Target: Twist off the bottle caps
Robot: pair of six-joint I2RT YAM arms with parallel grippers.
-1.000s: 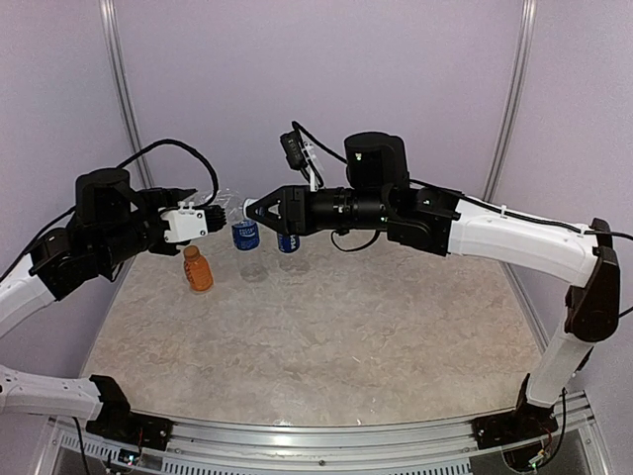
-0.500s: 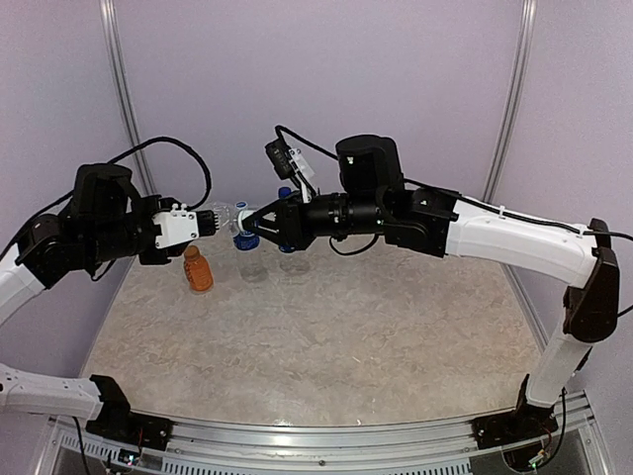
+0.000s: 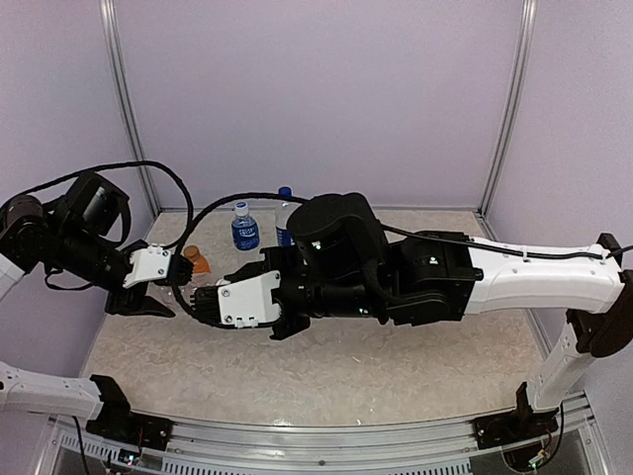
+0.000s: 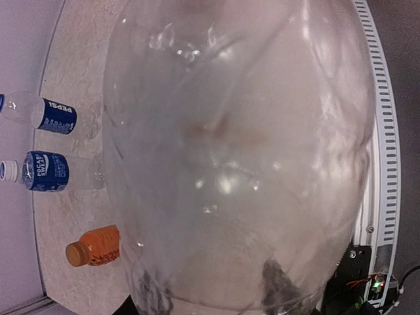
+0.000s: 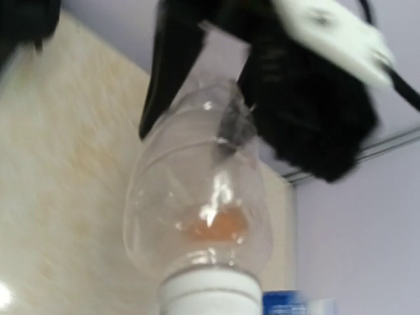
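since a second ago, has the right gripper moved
Yes. The right gripper pulled back, from beyond the orange bottle to the near side of it.

Upright at upper centre-left of the top view: clear plastic bottle with dark blue label (image 3: 244, 234), whitish round cap (image 3: 241, 207) on; beside it a taller blue-capped twin (image 3: 285, 210). Lower left, short bottle of orange liquid (image 3: 199, 260), capped and half hidden. Aloft, small clear unlabelled bottle (image 5: 197, 210), whitish cap (image 5: 210, 294) at the right wrist view's bottom edge.

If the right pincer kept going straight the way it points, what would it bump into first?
Most likely the white cap of the small clear bottle, right in front of the right pincer. The left pincer holds that bottle's far end. Whether the cap is already touched is unclear.
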